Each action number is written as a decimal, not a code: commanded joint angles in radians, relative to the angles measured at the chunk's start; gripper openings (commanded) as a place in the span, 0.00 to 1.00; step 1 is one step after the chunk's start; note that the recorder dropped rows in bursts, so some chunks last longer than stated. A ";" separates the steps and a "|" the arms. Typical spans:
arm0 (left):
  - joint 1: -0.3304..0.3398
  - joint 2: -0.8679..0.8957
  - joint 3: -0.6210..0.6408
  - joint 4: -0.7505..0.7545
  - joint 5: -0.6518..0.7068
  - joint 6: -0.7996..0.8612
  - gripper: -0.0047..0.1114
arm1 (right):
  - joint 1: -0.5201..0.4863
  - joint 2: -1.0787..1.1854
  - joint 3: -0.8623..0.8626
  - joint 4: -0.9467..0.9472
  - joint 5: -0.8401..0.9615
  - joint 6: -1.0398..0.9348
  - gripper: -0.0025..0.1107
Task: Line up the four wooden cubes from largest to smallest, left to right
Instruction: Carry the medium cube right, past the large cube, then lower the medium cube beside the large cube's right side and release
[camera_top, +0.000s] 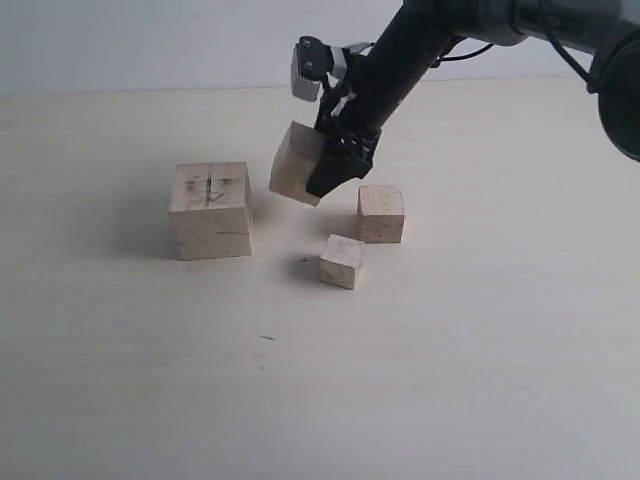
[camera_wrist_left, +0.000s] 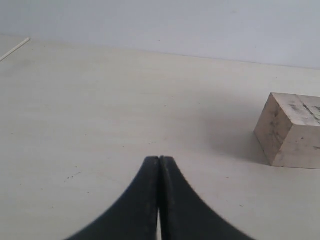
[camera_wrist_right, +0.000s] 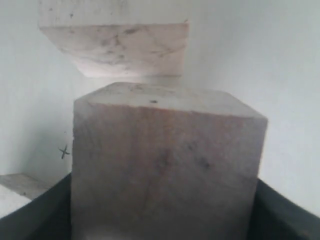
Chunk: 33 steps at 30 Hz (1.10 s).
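The largest cube (camera_top: 210, 210), with dark scribbles on top, rests at the left of the table; it also shows as a block (camera_wrist_left: 292, 130) in the left wrist view and beyond the held cube (camera_wrist_right: 117, 42) in the right wrist view. My right gripper (camera_top: 325, 165) is shut on the second-largest cube (camera_top: 297, 162), held tilted above the table just right of the largest; this cube (camera_wrist_right: 165, 165) fills the right wrist view between the dark fingers (camera_wrist_right: 280, 210). Two smaller cubes (camera_top: 381, 213) (camera_top: 342, 261) lie to the right and in front. My left gripper (camera_wrist_left: 159, 162) is shut, holding nothing.
The table is a pale, plain surface (camera_top: 450, 380). A small dark fleck (camera_top: 267, 338) lies in front of the cubes. A small cross mark (camera_wrist_right: 64, 151) shows on the table in the right wrist view. A white wall runs along the far edge.
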 joint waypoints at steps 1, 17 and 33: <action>-0.005 -0.006 0.002 0.002 -0.011 0.000 0.04 | 0.035 0.021 -0.003 -0.053 0.010 -0.014 0.02; -0.005 -0.006 0.002 0.002 -0.011 0.000 0.04 | 0.085 0.026 -0.003 -0.078 -0.010 0.100 0.06; -0.005 -0.006 0.002 0.002 -0.011 0.000 0.04 | 0.085 0.026 -0.003 -0.076 -0.010 0.115 0.69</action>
